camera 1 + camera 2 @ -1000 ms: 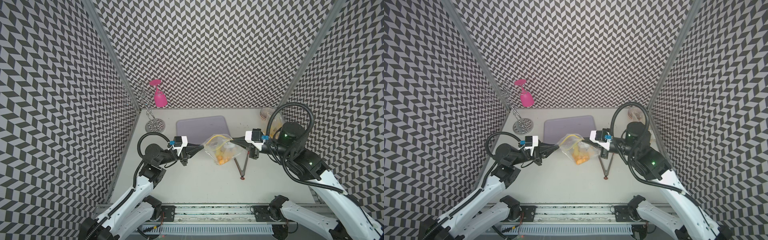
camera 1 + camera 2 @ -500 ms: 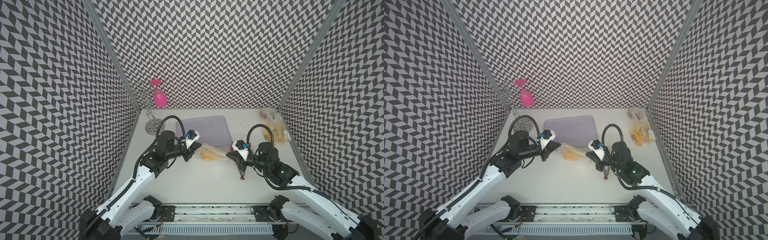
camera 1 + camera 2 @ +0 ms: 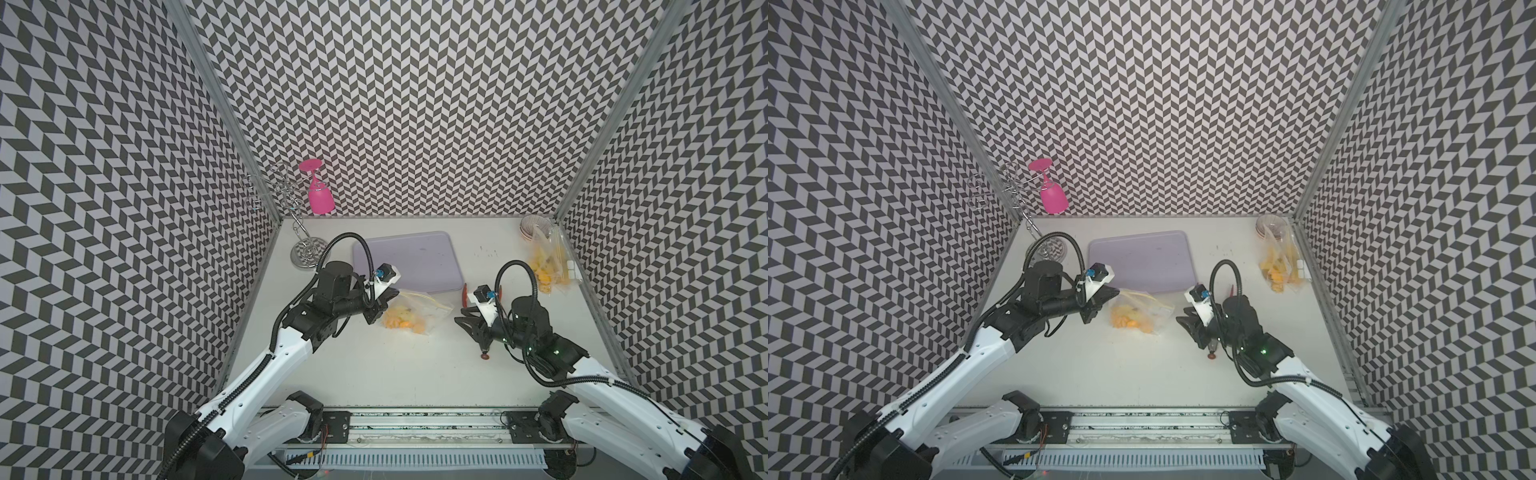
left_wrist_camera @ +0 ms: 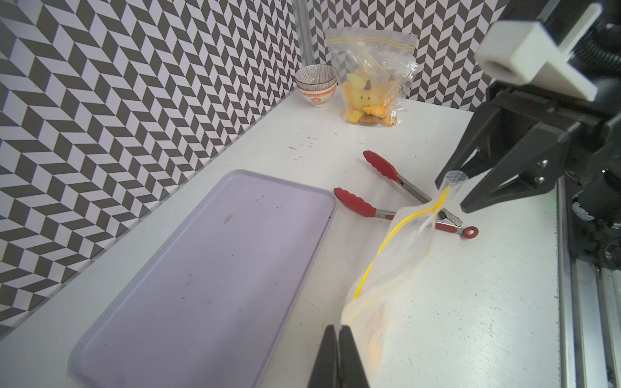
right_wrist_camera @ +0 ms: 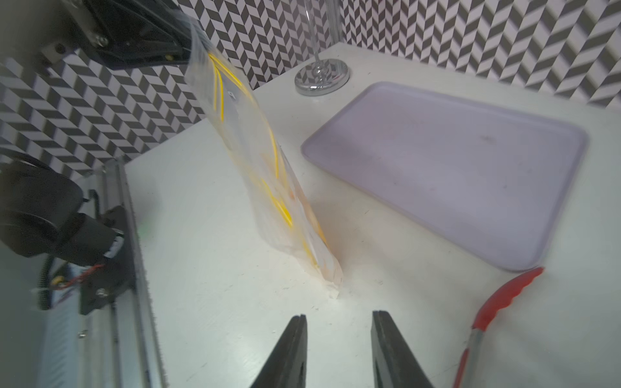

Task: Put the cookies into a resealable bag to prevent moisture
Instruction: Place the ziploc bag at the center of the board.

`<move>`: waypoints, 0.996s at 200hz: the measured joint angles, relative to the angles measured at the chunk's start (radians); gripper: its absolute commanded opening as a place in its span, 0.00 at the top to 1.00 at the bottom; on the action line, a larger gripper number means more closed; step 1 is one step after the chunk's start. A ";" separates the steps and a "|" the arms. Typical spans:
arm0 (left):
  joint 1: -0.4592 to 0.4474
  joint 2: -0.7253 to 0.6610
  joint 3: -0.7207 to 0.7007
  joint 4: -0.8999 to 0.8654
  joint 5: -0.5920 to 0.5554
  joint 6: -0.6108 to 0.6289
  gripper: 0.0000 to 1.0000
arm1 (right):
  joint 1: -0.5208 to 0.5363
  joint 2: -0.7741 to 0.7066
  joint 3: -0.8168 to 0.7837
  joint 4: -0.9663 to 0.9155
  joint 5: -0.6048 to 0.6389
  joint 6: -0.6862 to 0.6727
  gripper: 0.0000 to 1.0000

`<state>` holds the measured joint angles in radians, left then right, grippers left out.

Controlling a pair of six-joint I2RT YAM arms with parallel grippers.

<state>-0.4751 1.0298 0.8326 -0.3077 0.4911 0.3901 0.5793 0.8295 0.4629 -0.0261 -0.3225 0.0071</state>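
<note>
The left gripper [image 4: 337, 331] pinches a corner of the bag [image 4: 396, 255] with cookies [image 3: 401, 322]; the right gripper [image 5: 339, 317] has its jaws apart, empty.

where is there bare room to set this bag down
Bare: the tray; the tabletop strip between the bag and the front rail. Crowded: the tongs by the right pincer, and the far right corner with bowl and second bag.

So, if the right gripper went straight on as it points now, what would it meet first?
Probably the resealable bag, whose lower corner sits just ahead of the right gripper, though depth is unclear.
</note>
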 measured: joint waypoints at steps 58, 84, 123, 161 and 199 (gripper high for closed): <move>0.000 0.002 0.000 0.000 0.000 0.019 1.00 | 0.000 -0.105 -0.016 0.122 0.031 0.022 0.33; 0.000 0.003 0.000 0.002 0.001 0.024 1.00 | 0.000 -0.077 0.035 0.067 -0.013 -0.037 0.27; 0.000 0.000 0.000 0.008 0.008 0.032 1.00 | 0.000 0.068 0.202 -0.116 -0.117 -0.206 0.27; 0.000 -0.017 -0.007 0.013 0.018 0.039 1.00 | 0.000 0.170 0.317 -0.316 -0.195 -0.368 0.26; 0.000 -0.024 -0.013 0.020 0.023 0.043 1.00 | 0.000 0.235 0.370 -0.405 -0.180 -0.454 0.26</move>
<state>-0.4751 1.0054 0.8192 -0.2878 0.5140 0.4335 0.5793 1.0645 0.8333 -0.4309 -0.5022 -0.4465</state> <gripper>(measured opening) 0.047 0.740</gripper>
